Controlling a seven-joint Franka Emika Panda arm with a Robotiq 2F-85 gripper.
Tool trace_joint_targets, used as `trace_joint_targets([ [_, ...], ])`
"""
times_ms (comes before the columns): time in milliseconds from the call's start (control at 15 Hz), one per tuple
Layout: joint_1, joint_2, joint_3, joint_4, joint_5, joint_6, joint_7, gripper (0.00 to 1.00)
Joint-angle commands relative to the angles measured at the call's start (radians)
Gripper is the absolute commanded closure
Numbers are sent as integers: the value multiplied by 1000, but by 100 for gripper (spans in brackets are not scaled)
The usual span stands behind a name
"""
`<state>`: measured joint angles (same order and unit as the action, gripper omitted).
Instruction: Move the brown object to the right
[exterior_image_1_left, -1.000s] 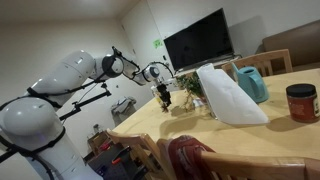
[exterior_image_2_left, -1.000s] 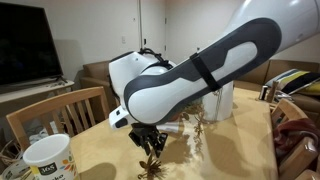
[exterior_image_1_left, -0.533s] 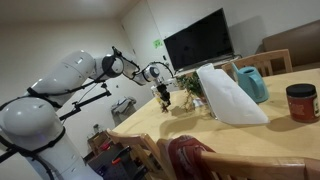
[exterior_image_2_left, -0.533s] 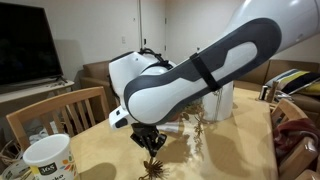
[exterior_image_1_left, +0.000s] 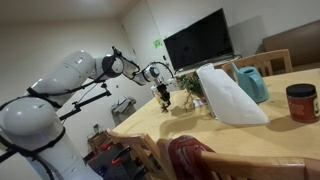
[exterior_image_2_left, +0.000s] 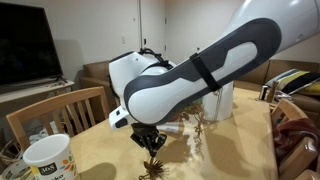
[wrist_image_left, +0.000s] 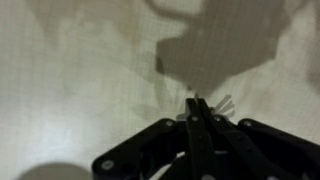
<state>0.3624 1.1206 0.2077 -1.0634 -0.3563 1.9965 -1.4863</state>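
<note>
In the wrist view my gripper (wrist_image_left: 197, 112) has its fingers drawn together into one thin line, and I can make out thin pale stems pinched between them. In an exterior view the brown object (exterior_image_2_left: 153, 172) seems to be joined to the fingertips, though I can't make out whether its lower end is clear of the counter (exterior_image_2_left: 100, 150), with a white tub (exterior_image_2_left: 47, 158) nearby.

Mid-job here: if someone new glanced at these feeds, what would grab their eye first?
The big white arm fills an exterior view, with its gripper low over the tan table, not far from a white tub. In an exterior view, a tall white object stands mid-table, a red-brown jar sits at the right edge, and a dark TV hangs behind.
</note>
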Motion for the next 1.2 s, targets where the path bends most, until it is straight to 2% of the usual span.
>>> trace_joint_targets([
  [0,4,7,-7,17,-10,14,0,99],
  [467,9,8,-15,13,-22,38,7,99],
  [533,33,-27,-4,54,-11,-39,15,99],
  [667,61,-27,-24,104,-2,-52,11,99],
  [1133,100,-23,-21,205,-27,-84,19,99],
])
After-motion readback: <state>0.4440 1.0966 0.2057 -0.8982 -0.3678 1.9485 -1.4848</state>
